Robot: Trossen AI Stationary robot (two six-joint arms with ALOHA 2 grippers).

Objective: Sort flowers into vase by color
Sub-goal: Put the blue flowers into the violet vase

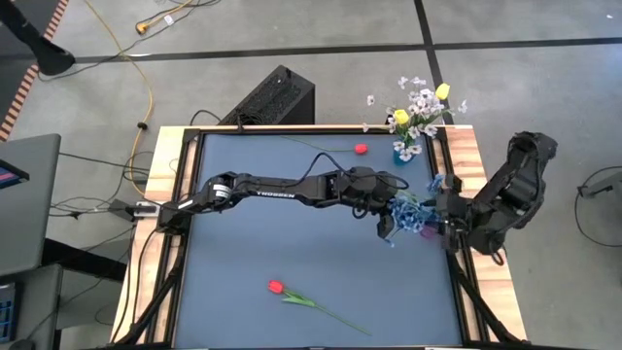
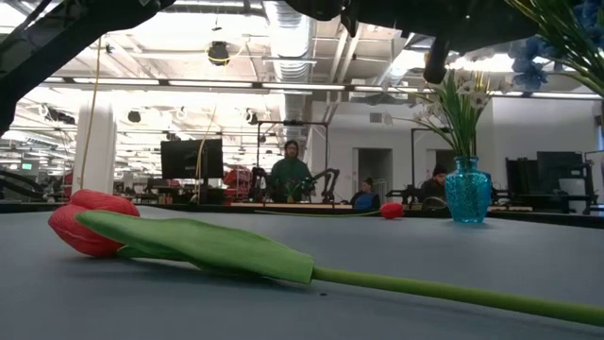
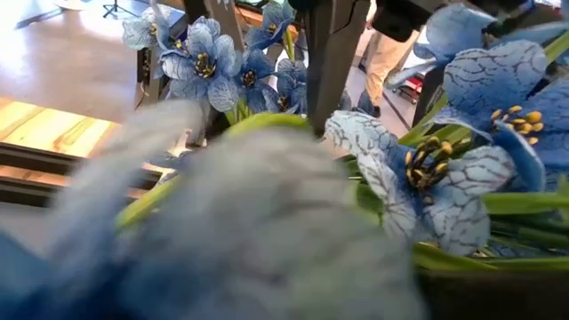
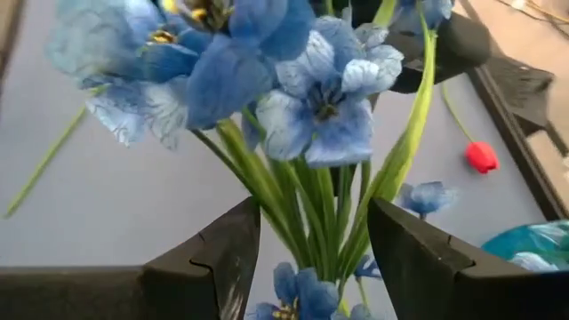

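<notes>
A bunch of blue flowers (image 1: 413,214) (image 4: 311,107) on green stems hangs in the air over the table's right side; its blossoms show high in the low view (image 2: 543,52). My right gripper (image 1: 437,216) (image 4: 313,213) is part open around its stems. My left gripper (image 1: 387,222) reaches across the table to the bunch's other side; blurred petals fill the left wrist view (image 3: 436,169). A teal vase (image 1: 404,152) (image 2: 467,194) with white and yellow flowers stands at the far right. Two red tulips lie flat on the table, one near (image 1: 275,287) (image 2: 90,222), one far (image 1: 362,149) (image 4: 481,156). My right gripper has the gathered green stems (image 4: 329,233) below the blossoms between its two fingers (image 4: 227,258). It comes at a slant from the table's right side, with the stems running along the fingers. The bunch is lifted clear of the table, blossoms spreading toward the left gripper.
The blue-grey table top has a raised wooden frame (image 1: 466,156) around it. A black box (image 1: 277,97) and cables lie on the floor beyond the far edge. People sit and stand in the room behind (image 2: 291,175). Open table surface lies left of the bunch.
</notes>
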